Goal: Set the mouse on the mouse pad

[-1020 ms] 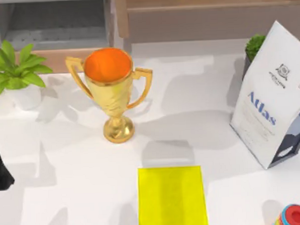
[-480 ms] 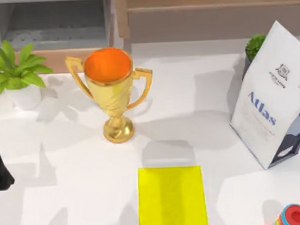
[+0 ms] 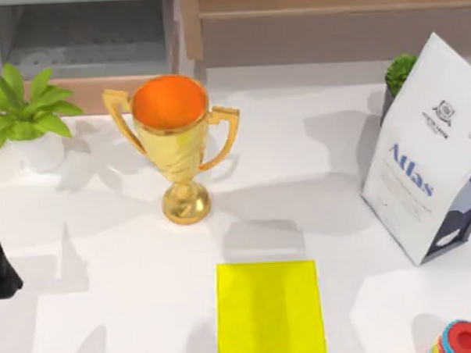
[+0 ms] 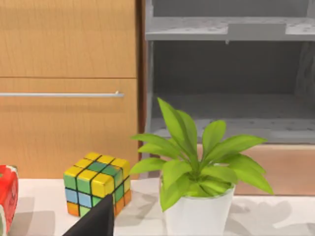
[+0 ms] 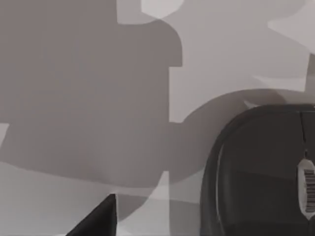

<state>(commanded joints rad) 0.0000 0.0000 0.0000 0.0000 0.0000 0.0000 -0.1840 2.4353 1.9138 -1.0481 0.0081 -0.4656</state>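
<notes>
The mouse pad (image 3: 270, 309) is lying flat with nothing resting on it, and bare white table (image 3: 132, 306) is stretching to its left and right, leaving open passage on both sides. The gold trophy (image 3: 174, 140) is standing upright behind the pad's left corner, well apart from it, blocking a straight approach from there. The tall white bag (image 3: 430, 152) is rising at the right side, narrowing the way in. A potted plant (image 3: 22, 115) is occupying the far left corner, and a red-topped stack (image 3: 461, 340) is sitting at the near right corner.
</notes>
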